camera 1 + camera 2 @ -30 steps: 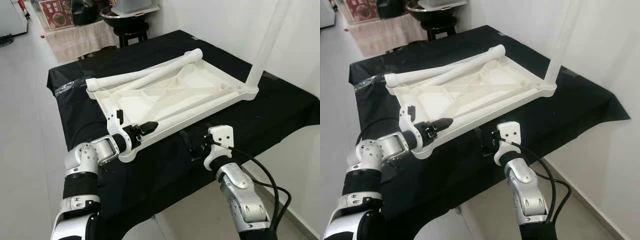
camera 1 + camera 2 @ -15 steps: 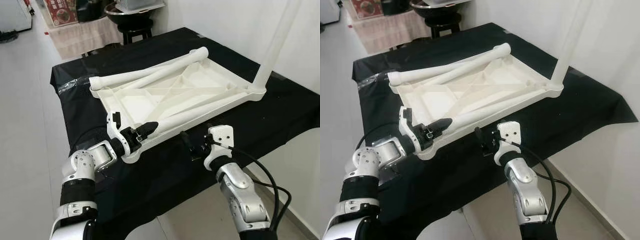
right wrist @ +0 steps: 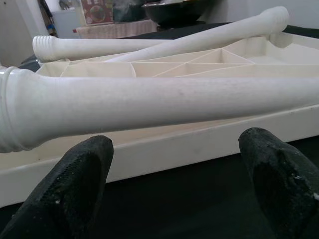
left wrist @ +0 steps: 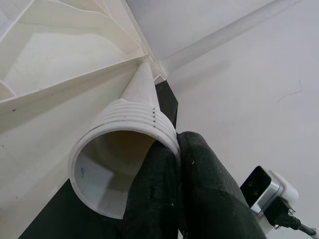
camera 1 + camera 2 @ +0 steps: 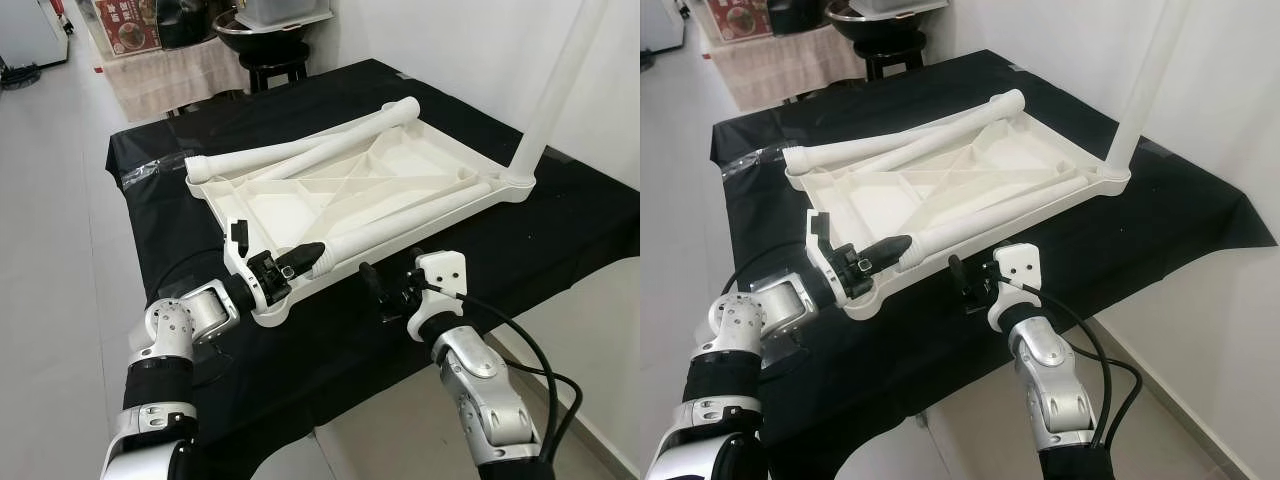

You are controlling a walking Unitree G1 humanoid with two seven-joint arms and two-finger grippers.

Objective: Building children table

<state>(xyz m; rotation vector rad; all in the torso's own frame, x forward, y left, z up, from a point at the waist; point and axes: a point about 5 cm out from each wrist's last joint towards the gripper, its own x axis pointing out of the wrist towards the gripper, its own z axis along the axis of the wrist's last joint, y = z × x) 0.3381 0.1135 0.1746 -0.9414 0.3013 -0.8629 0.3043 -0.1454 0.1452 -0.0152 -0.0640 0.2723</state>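
Black cloth [image 5: 560, 215] over a work table, white wall close on the right, pale floor [image 5: 50, 250] open to the left and a dark stool [image 5: 262, 62] beyond the far end. On the cloth, lying upside down, the white top [image 5: 300, 205] of the children's table, ribs up, its near corner close to the cloth's front edge. One leg [image 5: 555, 85] standing upright in the far right corner, its upper end cut off by the frame. Two loose legs [image 5: 300, 150] lying crossed over the far rim. Another leg [image 5: 400, 222] lying along the near rim, threaded end toward the left gripper [image 5: 300, 259]. Left gripper closed on that end, fingers [image 4: 184, 189] pressed together at the threaded mouth; how much of the wall sits between them hard to tell. Right gripper [image 5: 385, 290] low over the bare cloth just in front of the near rim, fingers [image 3: 79, 184] spread wide with nothing between, apart from the top. Bare cloth to the right of it, toward the wall. Something white with a black cable [image 4: 271, 194] past the left fingers, too cropped to name.
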